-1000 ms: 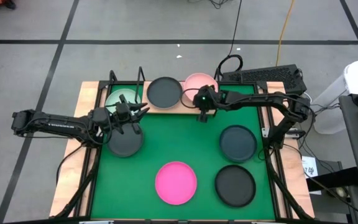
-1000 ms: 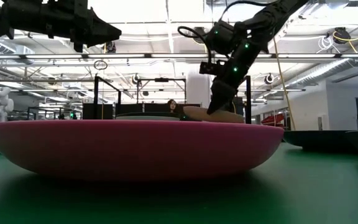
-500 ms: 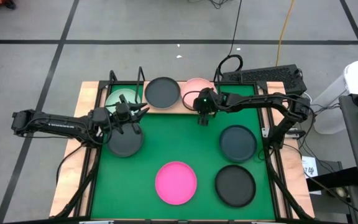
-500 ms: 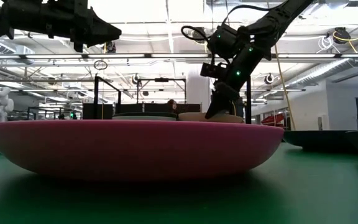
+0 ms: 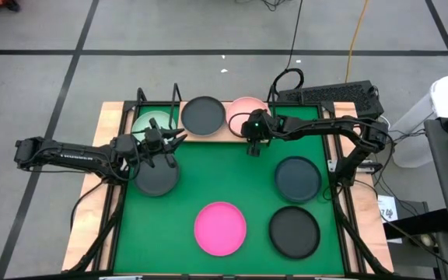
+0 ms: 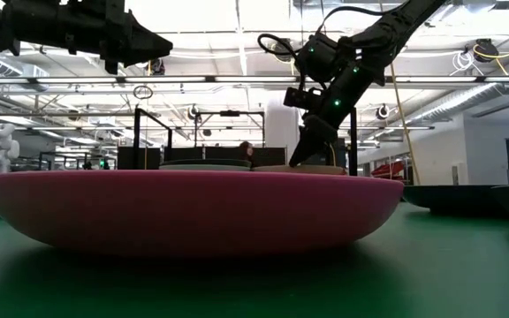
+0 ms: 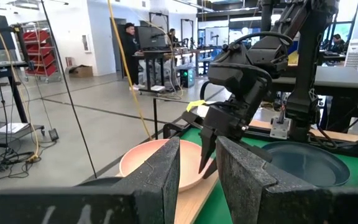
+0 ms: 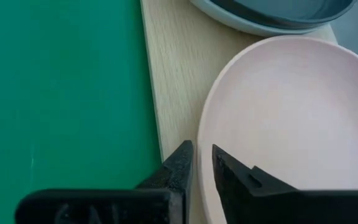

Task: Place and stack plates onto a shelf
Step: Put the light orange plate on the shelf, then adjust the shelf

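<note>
Right gripper (image 5: 253, 146) at pale pink plate (image 5: 246, 104) on shelf (image 8: 173, 81), far side, fingers nearly closed, opening around its near rim. Left gripper (image 5: 179, 138) hovering over dark plate (image 5: 156, 178), fingers slightly apart.

High view: straight down over my whole table; low view: mat-level, magenta plate (image 6: 193, 208) filling the foreground; my wrist views: close, both sharing the pale pink plate (image 8: 278, 124).

Colour: my arms are dark, near black.
Light: green glow on my right wrist.
Cables: black loops.
Fingers (image 7: 166, 171): dark, grainy slabs.
</note>
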Robot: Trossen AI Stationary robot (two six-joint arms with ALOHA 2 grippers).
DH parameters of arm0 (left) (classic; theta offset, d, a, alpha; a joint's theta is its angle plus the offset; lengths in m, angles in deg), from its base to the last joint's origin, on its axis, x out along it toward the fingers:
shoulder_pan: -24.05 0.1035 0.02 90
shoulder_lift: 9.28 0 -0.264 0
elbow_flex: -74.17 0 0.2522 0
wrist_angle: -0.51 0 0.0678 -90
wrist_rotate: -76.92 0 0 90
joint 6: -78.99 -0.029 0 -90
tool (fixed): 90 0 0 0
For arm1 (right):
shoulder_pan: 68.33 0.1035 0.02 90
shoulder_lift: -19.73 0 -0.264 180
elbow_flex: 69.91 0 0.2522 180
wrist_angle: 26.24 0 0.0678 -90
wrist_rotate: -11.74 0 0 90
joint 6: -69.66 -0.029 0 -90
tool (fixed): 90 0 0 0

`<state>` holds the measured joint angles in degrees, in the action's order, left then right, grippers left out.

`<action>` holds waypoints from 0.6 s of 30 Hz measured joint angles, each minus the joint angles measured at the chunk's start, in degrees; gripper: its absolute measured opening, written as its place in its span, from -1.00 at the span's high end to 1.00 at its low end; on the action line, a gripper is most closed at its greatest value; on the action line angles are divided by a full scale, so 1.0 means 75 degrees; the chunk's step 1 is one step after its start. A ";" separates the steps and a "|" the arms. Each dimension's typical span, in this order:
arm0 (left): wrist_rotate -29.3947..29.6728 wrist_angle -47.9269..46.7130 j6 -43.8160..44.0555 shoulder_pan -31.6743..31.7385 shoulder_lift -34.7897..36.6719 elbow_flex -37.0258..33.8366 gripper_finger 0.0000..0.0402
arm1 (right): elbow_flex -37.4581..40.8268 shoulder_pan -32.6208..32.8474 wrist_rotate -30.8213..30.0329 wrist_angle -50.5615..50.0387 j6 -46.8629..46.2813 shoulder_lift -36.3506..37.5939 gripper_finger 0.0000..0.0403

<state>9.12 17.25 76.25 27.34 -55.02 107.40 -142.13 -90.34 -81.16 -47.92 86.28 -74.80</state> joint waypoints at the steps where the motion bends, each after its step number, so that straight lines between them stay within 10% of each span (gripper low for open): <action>1: 0.0000 0.0000 0.0000 0.0000 -0.0001 0.0000 0.45 | 0.0002 0.0021 0.0004 0.0000 -0.0003 0.0029 0.75; 18: 0.1177 -0.1268 -0.0080 -0.0261 -0.0003 0.0184 0.45 | 0.0003 0.1642 0.0009 0.0412 0.0077 0.2495 0.67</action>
<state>17.94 7.74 75.65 25.38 -55.04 108.78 -142.11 -78.02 -81.09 -44.83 86.85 -56.09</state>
